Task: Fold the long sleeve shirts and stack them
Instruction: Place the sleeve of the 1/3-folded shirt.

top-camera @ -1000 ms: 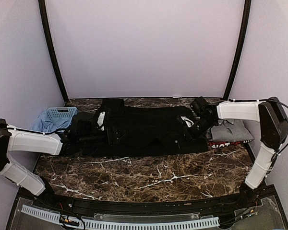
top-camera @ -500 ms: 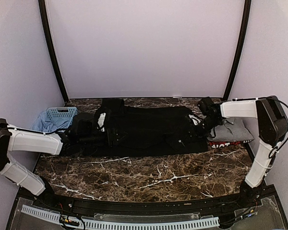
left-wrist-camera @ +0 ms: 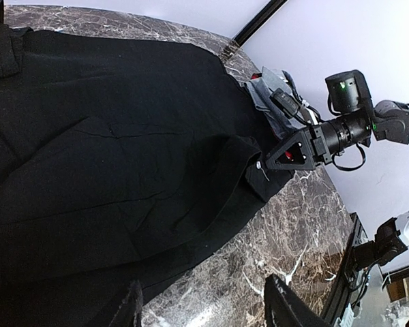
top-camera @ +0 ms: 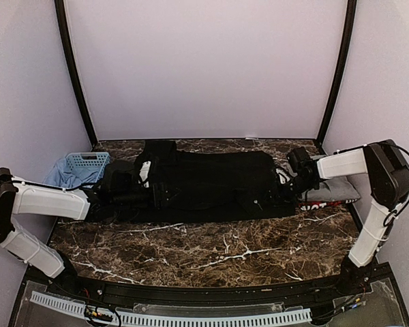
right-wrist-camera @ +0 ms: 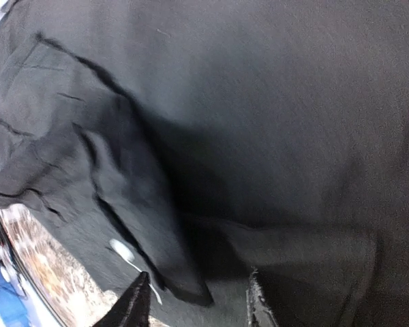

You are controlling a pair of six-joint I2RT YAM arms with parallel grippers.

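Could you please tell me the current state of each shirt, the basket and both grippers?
black shirt: spread out flat, a cuff bunched at its right end.
grey shirt: folded, at the far right.
red-edged shirt: mostly hidden under the grey shirt.
basket: upright, at the far left.
left gripper: open, holding nothing.
right gripper: open, over the black shirt.

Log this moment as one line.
black shirt laid out lengthwise | left jaws open over its left end | right jaws open at its right end | grey shirt at far right
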